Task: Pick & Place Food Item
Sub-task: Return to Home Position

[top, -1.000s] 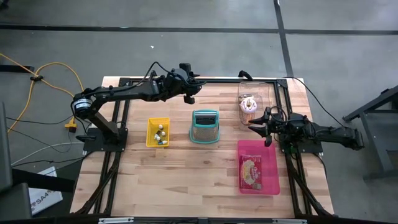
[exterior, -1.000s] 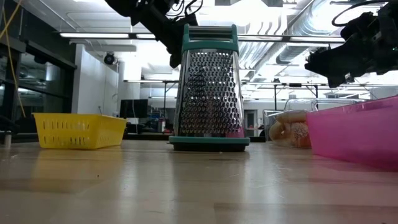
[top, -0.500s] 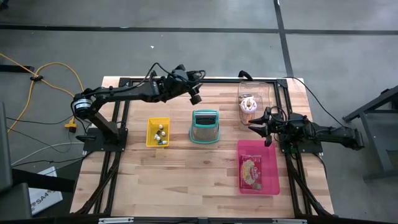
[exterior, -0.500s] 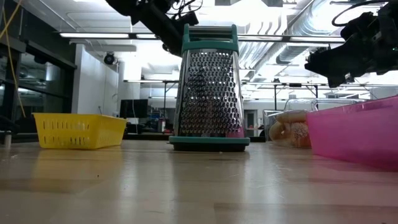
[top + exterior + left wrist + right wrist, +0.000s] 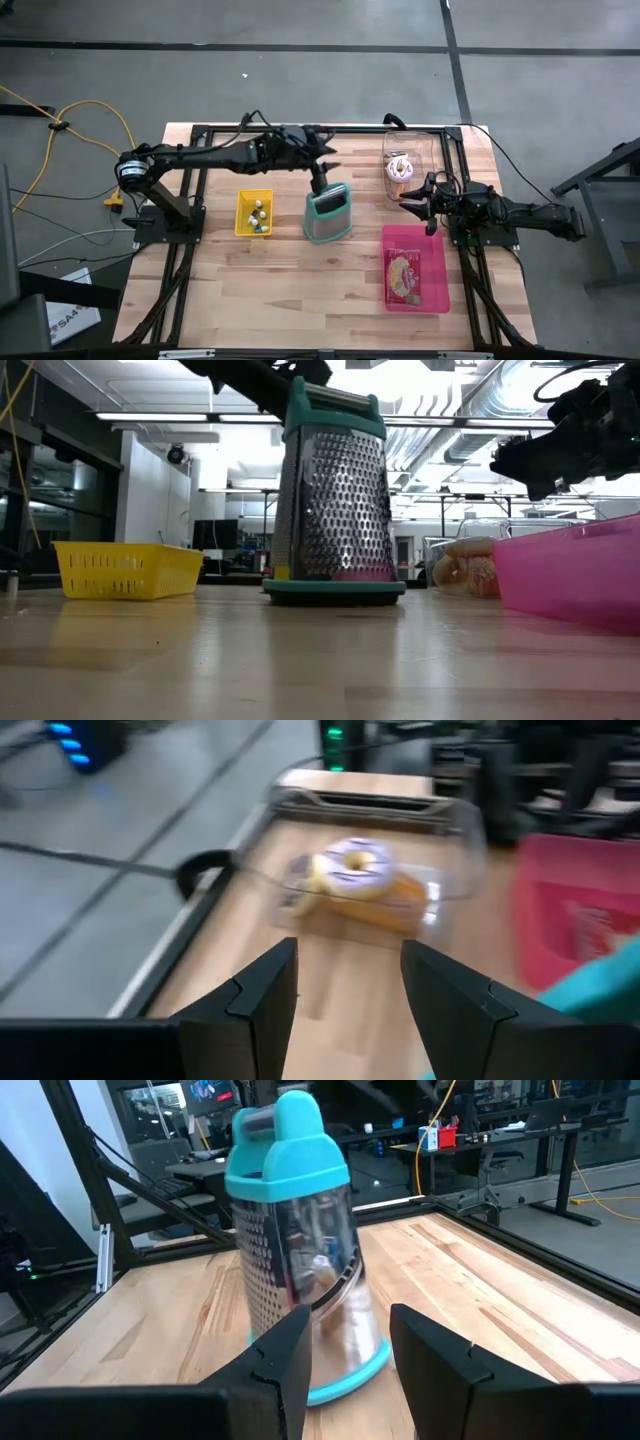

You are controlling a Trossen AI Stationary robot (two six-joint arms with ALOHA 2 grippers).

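Purple donut inside the transparent bin, on top of the bread, at the far right of the table. Left gripper out over the middle of the table, right against the teal top of the metal grater, fingers spread apart with nothing between them. Grater upright but turned at an angle. Right gripper above the table on the right, between the transparent bin on its far side and the pink bin on its near side, its 2 fingers likewise parted and empty. Packet flat in the pink bin. Yellow basket just left of the grater, small items inside.
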